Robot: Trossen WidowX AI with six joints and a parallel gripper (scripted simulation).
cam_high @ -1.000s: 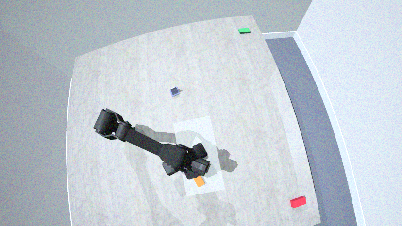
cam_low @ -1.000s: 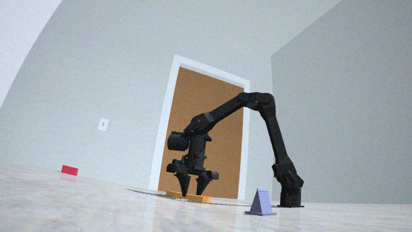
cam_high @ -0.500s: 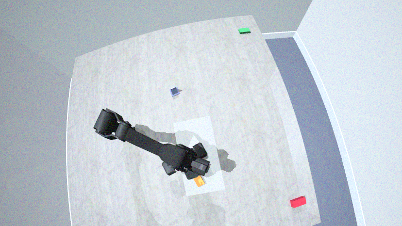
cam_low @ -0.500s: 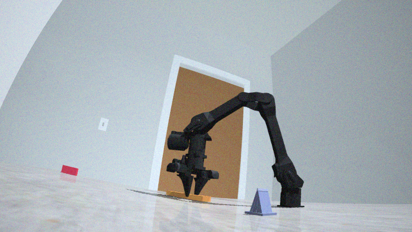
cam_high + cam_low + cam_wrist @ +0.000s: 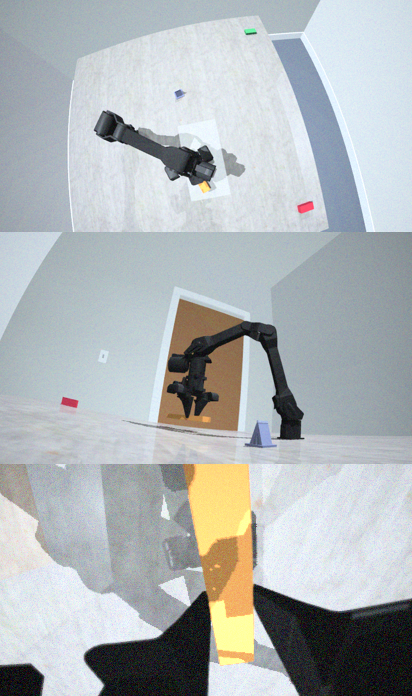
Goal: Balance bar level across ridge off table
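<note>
Grip confirmed: I have the black parallel-jaw gripper (image 5: pixel 193 411) clamped on the flat orange bar (image 5: pixel 225 564), which is lifted just above the pale rectangular mat (image 5: pixel 220 135). I judge the hold sits near mid-length, for balance. The lilac triangular ridge (image 5: pixel 260 434) stands well apart on the table.

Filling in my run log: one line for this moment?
phase: lift | pincer: shut on bar | bar: just above mat | ridge: apart, bare
</note>
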